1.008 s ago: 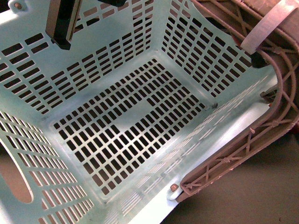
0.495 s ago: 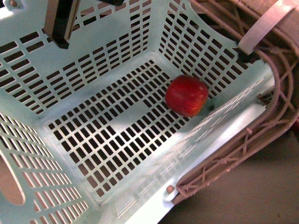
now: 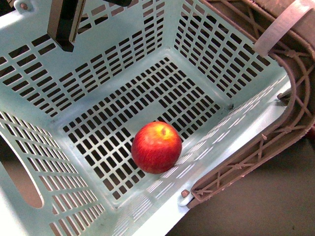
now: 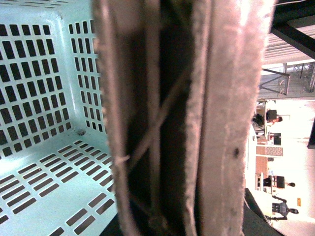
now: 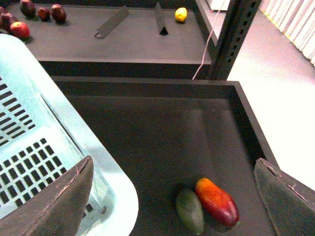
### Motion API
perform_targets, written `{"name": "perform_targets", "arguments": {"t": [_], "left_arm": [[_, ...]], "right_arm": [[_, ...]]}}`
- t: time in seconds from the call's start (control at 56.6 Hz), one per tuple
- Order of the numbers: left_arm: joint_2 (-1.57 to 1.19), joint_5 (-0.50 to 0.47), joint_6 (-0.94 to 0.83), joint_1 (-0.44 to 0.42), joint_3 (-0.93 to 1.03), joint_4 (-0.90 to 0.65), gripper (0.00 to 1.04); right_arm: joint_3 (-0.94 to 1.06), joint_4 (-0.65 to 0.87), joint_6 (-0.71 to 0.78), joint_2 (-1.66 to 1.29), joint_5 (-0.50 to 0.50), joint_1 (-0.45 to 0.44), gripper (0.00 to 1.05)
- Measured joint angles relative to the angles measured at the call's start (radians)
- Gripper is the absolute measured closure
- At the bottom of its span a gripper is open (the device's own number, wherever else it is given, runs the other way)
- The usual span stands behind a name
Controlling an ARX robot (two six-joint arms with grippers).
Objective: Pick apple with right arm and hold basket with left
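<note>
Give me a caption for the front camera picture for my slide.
Red apple lying on the slotted floor of the pale blue basket, yellowish stem dimple facing up.

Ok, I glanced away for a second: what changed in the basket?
The apple arrived: absent from the basket at first, then in its far right corner, it has since rolled toward the near wall. The right gripper is open and empty now. The basket shifted only slightly.
</note>
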State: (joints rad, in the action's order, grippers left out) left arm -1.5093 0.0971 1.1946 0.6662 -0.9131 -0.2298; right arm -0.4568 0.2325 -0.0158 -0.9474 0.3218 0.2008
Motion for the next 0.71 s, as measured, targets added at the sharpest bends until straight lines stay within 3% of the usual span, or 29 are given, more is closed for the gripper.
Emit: {"name": "perform_targets", "arguments": {"t": [0.371, 0.46, 0.53, 0.707], "left_arm": [[0.000, -0.003, 0.000, 0.000, 0.000, 0.000, 0.89], [0.000, -0.002, 0.002, 0.000, 0.000, 0.000, 0.89], [0.000, 0.000, 0.002, 0.000, 0.000, 0.000, 0.89], [0.000, 0.000, 0.002, 0.000, 0.000, 0.000, 0.89]], "right_arm": [[0.004, 0.000, -0.004, -0.002, 0.000, 0.000, 0.09], [0.087, 0.222, 0.005, 0.002, -0.125, -0.027, 0.21], [0.153, 0.347, 0.008, 0.024, -0.170, -0.042, 0.31], [0.241, 0.388, 0.009, 0.106, -0.205, -0.080, 0.58]]}}
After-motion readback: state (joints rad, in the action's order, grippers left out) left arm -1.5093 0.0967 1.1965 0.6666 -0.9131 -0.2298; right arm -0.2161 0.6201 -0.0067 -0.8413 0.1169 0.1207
